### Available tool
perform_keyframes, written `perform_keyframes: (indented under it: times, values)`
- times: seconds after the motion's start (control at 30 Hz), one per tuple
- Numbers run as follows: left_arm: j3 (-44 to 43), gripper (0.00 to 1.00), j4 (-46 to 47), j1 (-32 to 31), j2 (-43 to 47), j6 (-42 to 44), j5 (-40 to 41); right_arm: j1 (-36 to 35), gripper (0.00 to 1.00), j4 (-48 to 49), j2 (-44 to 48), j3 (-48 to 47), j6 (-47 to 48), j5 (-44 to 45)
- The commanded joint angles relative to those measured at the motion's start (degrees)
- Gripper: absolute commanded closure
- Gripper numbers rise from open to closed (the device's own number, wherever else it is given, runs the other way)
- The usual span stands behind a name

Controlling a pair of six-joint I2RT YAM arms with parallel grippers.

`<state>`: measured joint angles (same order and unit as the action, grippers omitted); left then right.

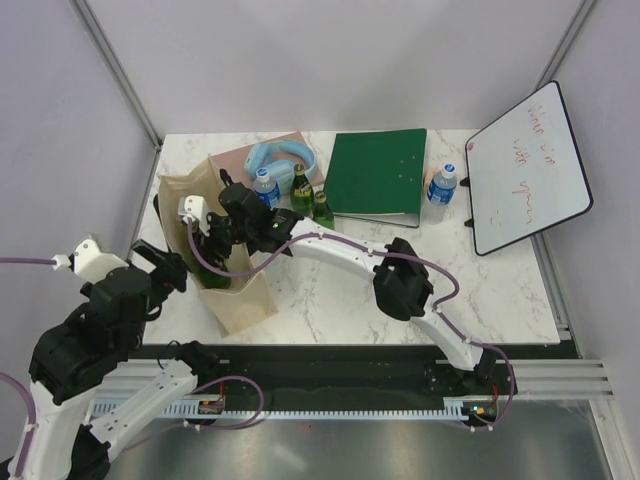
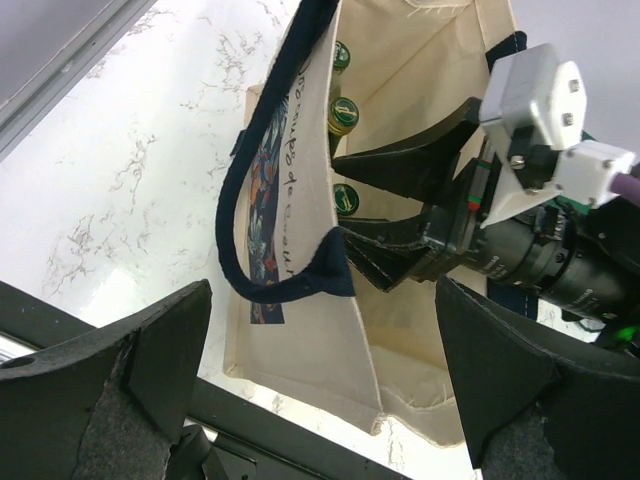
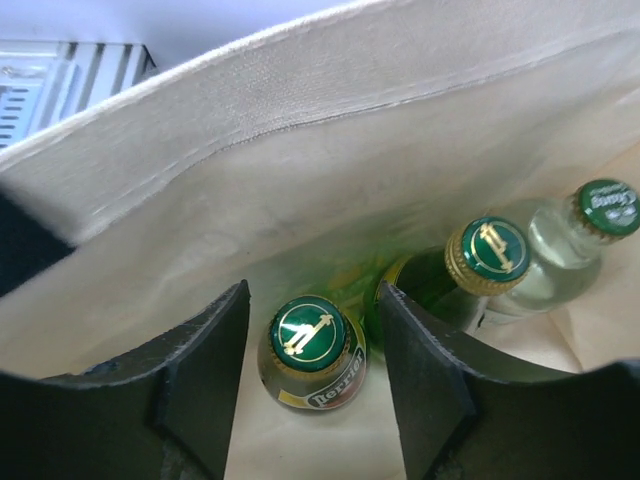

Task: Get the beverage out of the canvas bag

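While the right gripper [image 3: 312, 305] straddles a green-capped bottle [image 3: 310, 338], spread wide and not clamped, the left gripper [image 2: 322, 290] gapes empty beside the canvas bag [image 1: 245, 300] at the worktop's near-left corner, two more bottles [image 3: 490, 250] inside.

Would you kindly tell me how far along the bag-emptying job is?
Done: perhaps the loose bottles behind the canvas bag, though their origin is unclear. In hand: the right gripper, open, straddles a green-capped bottle inside, not yet gripped. To do: all three bottles sit inside; the left gripper hovers open.
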<state>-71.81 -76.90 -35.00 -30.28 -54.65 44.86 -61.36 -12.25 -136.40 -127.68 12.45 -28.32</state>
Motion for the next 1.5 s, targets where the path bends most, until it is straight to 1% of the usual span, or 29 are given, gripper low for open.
perform_keyframes:
  times: [0.0,0.1,0.13,0.2,0.23,0.3,0.33,0.43,0.7,0.8,1.0,1.23,1.47]
  values:
    - [0.36,0.01,-1.14,0.02,0.93,-3.62,1.11,-0.42,0.4,0.04,-1.59,-0.56,1.35,2.82]
    - [0.62,0.01,-1.14,0.02,0.93,-3.71,1.11,-0.51,0.45,-1.54,-1.24,0.23,2.67,3.53]
    - [0.71,0.01,-1.14,0.02,1.01,-3.79,1.11,-0.51,0.51,-1.55,-0.98,0.5,2.93,3.53]
    - [0.97,0.01,-1.06,0.02,1.02,-3.88,1.11,-0.51,0.59,-1.55,-0.71,0.76,3.37,3.36]
    - [1.06,0.01,-1.14,0.02,1.19,-3.97,1.02,-0.6,0.69,-1.64,-0.62,0.68,3.29,3.18]
    - [1.23,0.01,-1.14,0.02,1.1,-4.06,0.93,-0.51,0.78,-1.55,-0.36,-0.37,3.02,2.57]
    - [1.23,0.01,-1.14,0.02,1.1,-4.06,0.84,-0.51,0.87,-1.55,-0.19,-0.81,2.76,2.48]
    - [1.15,0.01,-1.14,0.02,1.28,-4.06,0.58,-0.6,1.0,-0.85,0.87,-2.31,2.06,1.95]
    - [0.97,0.01,-1.14,0.02,2.42,-4.23,0.31,0.28,1.0,5.56,6.57,-4.07,-2.51,2.21]
    - [1.15,0.01,-1.06,0.02,2.42,-4.23,0.23,0.89,1.0,6.27,7.63,-6.17,-4.97,1.86]
    - [1.85,0.01,-0.53,0.02,2.6,-4.06,-0.47,1.95,1.0,6.8,10.36,-7.06,-8.05,1.16]
    - [2.9,0.01,0.88,0.02,2.86,-3.0,-1.27,2.74,1.0,6.45,14.05,-6.71,-10.16,0.98]
    - [3.61,0.01,2.98,0.02,2.77,-1.42,-2.32,3.62,1.0,5.75,17.74,-8.55,-11.57,0.89]
